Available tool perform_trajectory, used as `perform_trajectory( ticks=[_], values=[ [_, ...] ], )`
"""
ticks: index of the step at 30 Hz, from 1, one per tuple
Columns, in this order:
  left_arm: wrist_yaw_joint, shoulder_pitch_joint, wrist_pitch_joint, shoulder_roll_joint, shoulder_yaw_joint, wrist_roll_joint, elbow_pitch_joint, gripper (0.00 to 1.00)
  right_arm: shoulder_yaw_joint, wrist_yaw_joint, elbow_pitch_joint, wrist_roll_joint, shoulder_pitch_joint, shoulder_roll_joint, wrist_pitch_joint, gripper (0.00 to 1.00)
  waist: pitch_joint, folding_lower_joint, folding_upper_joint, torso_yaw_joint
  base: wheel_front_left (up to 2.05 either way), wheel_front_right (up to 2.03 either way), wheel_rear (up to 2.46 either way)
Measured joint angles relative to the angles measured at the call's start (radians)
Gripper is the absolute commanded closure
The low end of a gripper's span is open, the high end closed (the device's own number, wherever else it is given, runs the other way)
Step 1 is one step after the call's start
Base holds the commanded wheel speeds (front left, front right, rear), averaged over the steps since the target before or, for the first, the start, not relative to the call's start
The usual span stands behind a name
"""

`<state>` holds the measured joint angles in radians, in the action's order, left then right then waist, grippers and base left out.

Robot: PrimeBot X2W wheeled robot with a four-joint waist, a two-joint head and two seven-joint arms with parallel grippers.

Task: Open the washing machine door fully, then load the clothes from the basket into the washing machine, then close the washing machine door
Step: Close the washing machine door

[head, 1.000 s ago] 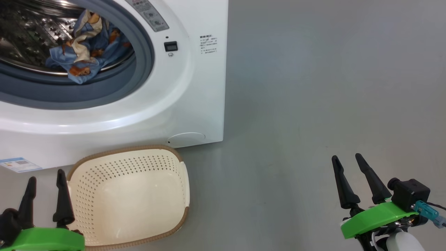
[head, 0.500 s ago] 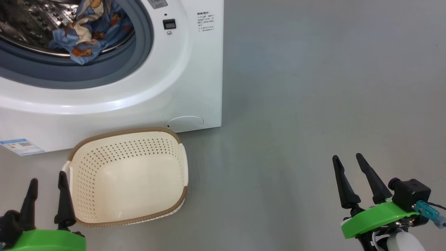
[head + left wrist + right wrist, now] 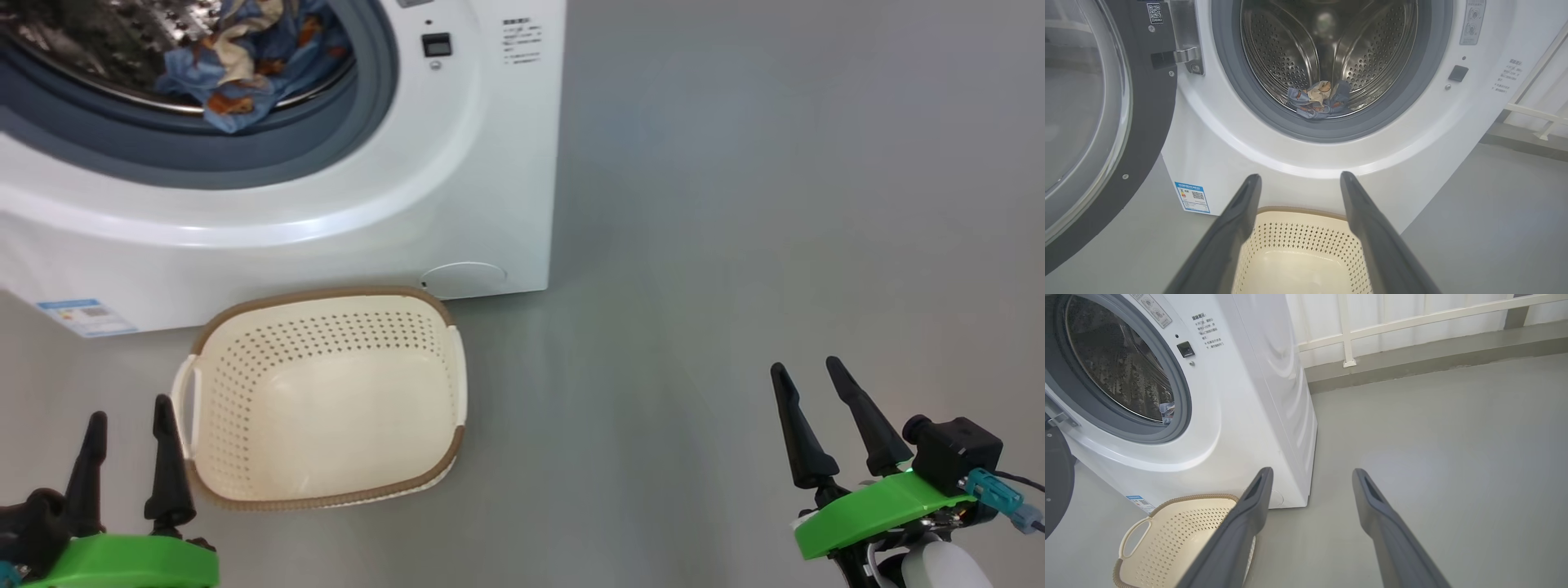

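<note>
Blue-white label (image 3: 1192, 197) on washing machine (image 3: 1257, 159), print unreadable; left hand (image 3: 131, 408), right hand (image 3: 804, 365) released.

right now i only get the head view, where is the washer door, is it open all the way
Observer: In the left wrist view the washing machine door stands swung wide open, hinged at that view's left of the opening.
Operator: and deeper inside, more stuff
Observer: The clothes lie in one small heap at the bottom of the drum; its steel walls behind them are bare.
</note>
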<state>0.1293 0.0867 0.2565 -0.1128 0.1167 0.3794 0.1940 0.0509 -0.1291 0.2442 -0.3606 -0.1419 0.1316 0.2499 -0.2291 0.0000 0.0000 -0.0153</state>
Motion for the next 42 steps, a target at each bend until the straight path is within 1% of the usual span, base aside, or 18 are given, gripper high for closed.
perform_trajectory(
  ticks=[5,14,15,20,28,36,42],
  values=[
    [0.000,0.000,0.000,0.019,0.003,0.005,-0.004,0.00,0.017,0.000,0.001,0.000,-0.002,0.012,0.000,0.00,0.002,0.0000,0.0000,0.046,0.00,0.00,0.00],
    [0.000,-0.008,0.000,0.046,0.019,0.015,-0.007,0.00,0.095,0.000,0.022,0.000,-0.041,0.037,0.000,0.00,0.014,0.0000,0.0000,0.147,0.00,0.00,0.00],
    [0.000,-0.008,0.000,0.046,0.019,0.015,-0.007,0.00,0.095,0.000,0.022,0.000,-0.041,0.037,0.000,0.00,0.014,0.0000,0.0000,0.147,0.00,0.00,0.00],
    [0.000,-0.033,0.000,0.063,0.025,0.015,-0.009,0.00,0.132,0.000,0.039,-0.001,-0.043,0.054,0.000,0.00,0.027,0.0000,0.0000,0.213,0.00,0.00,0.00],
    [0.000,-0.078,0.000,0.072,0.025,0.015,-0.008,0.00,0.195,0.000,0.064,-0.012,-0.042,0.068,0.000,0.00,0.062,0.0000,0.0000,0.324,0.00,0.00,0.00],
    [0.000,-0.111,0.000,0.076,0.036,0.015,-0.008,0.00,0.227,0.000,0.075,-0.022,-0.042,0.077,0.000,0.00,0.097,0.0000,0.0000,0.423,0.00,0.00,0.00],
    [0.000,-0.129,0.000,0.076,0.037,0.028,-0.010,0.00,0.231,0.000,0.077,-0.022,-0.042,0.078,0.000,0.00,0.113,0.0000,0.0000,0.483,0.00,0.00,0.00]
  ],
)
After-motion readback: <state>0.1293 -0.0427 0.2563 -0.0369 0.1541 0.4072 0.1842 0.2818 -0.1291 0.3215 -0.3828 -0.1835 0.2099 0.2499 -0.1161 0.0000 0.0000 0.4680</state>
